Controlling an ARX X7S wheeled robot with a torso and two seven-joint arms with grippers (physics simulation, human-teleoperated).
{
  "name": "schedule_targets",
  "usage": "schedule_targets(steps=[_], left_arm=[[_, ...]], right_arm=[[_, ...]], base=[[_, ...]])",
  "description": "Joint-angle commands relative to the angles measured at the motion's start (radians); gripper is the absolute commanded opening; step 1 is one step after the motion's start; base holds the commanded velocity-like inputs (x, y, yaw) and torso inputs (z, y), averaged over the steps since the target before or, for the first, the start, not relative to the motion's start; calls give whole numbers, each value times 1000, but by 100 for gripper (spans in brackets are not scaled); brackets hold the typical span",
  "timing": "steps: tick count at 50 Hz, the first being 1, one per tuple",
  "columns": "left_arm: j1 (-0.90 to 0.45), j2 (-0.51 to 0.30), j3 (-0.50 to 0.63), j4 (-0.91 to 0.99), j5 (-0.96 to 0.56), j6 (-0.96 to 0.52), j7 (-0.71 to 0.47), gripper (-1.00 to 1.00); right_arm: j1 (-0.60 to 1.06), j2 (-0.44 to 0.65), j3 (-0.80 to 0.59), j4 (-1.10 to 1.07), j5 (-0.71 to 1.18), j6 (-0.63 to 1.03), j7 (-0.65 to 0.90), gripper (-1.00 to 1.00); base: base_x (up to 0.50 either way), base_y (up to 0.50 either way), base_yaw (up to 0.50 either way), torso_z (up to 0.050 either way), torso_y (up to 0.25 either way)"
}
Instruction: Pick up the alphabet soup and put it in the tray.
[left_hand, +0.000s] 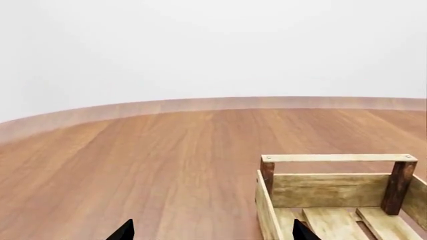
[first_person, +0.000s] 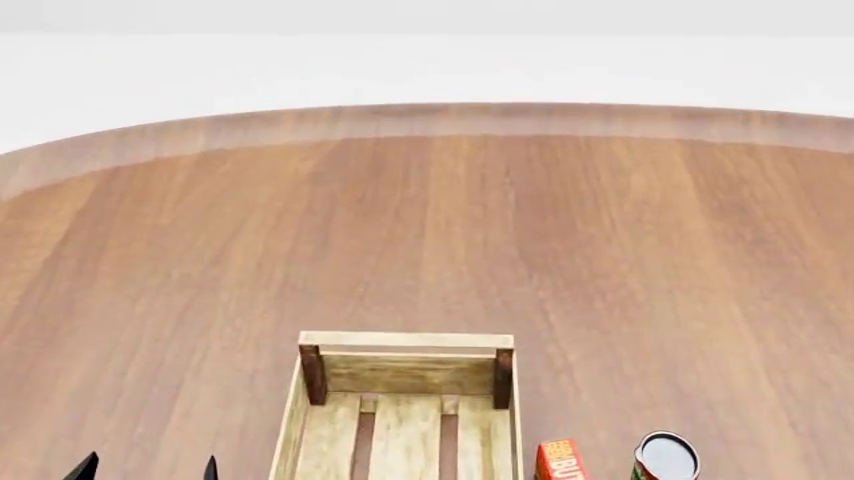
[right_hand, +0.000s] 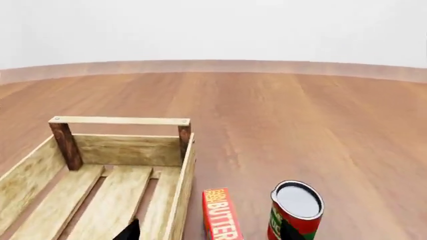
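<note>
The alphabet soup is out of view in all three views. The tray (first_person: 406, 342), a light-wood slatted crate with dark corner posts, lies low in the middle of the head view with nothing visible in it. Its end rail also shows in the left wrist view as the tray (left_hand: 337, 158) and in the right wrist view as the tray (right_hand: 120, 120). My left gripper (left_hand: 212, 233) is open over bare table beside the tray's long side; its tips show as the left gripper (first_person: 147, 470). My right gripper (right_hand: 210, 233) is open, holding nothing, one fingertip over the tray's slats and the other by a red-and-green can.
A small red butter box (right_hand: 220, 215) stands just outside the tray's long wall, and a red-and-green can (right_hand: 297, 210) with a pale lid stands beyond it. Both show at the head view's lower edge: the box (first_person: 562, 462) and the can (first_person: 665, 458). The round wooden table (first_person: 441, 230) stretches far ahead.
</note>
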Motion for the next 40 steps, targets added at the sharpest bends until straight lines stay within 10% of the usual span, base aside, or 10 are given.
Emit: schedule_targets(steps=[1,40], left_arm=[[4,-6,6,6,-16,0,-7,100],[-2,-26,31,0,-49,1,-26,100]], right_arm=[[-240,245,254,-451,253,378,-77,100],[-498,194,458,-338,231,192,-128,100]], base=[[0,0,0,0,0],[0,0,0,0,0]])
